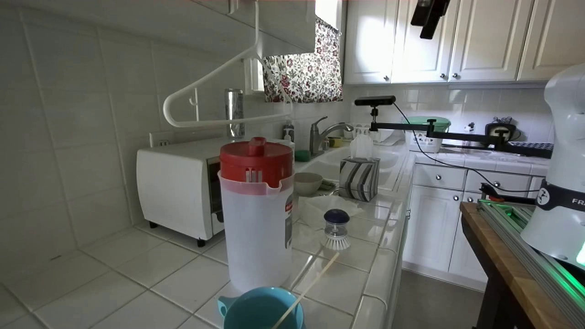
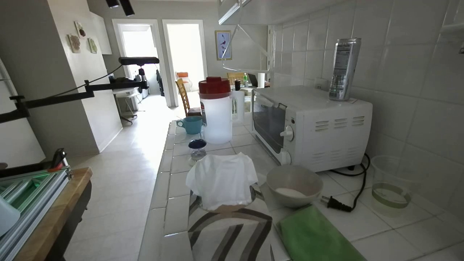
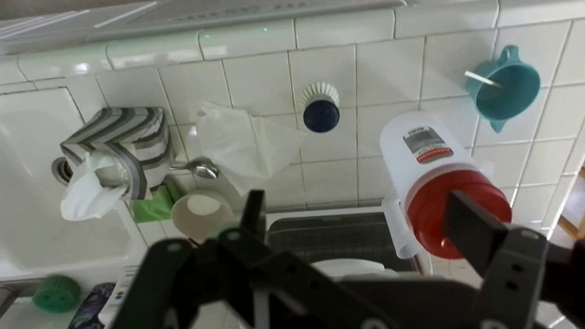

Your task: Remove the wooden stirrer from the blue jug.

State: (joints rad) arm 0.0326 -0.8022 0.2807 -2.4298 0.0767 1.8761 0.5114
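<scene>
The wooden stirrer is a thin pale stick. It leans tilted in the blue jug, its upper end sticking out past the rim. In the wrist view, the stirrer points out over the rim of the blue jug at the upper right. In an exterior view the blue jug shows beside the pitcher; I cannot make out the stirrer there. My gripper is open and empty, well above the counter. In both exterior views only its fingertips show at the top edge.
A tall clear pitcher with a red lid stands right beside the jug. A dish brush, a tissue box, a bowl and a toaster oven share the counter. A white hanger hangs above.
</scene>
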